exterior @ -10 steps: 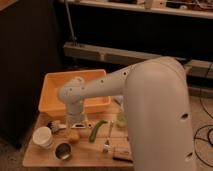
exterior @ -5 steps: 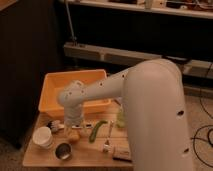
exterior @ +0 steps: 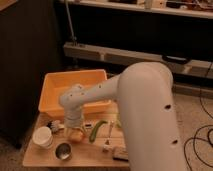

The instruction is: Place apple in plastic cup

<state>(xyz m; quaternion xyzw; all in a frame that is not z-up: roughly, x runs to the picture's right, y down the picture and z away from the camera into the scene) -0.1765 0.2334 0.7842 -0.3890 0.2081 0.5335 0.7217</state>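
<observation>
The apple [exterior: 75, 134] is a small yellowish-tan fruit on the wooden table, left of centre. My gripper [exterior: 74, 127] hangs from the white arm directly over it, at or touching its top. The gripper covers the upper part of the apple. The plastic cup [exterior: 118, 123] is a pale yellow-green sliver to the right, mostly hidden behind my arm's large white link [exterior: 145, 110].
A long green vegetable [exterior: 98, 129] lies between apple and cup. A white paper cup [exterior: 43, 136] and a small dark metal cup [exterior: 63, 150] stand at front left. A yellow bin [exterior: 75, 85] sits behind. Small items [exterior: 108, 145] lie near the table's front edge [exterior: 75, 165].
The wrist has shifted slightly and the gripper has settled a little lower over the apple. The apple has shifted slightly to the right; the other objects on the table have not moved.
</observation>
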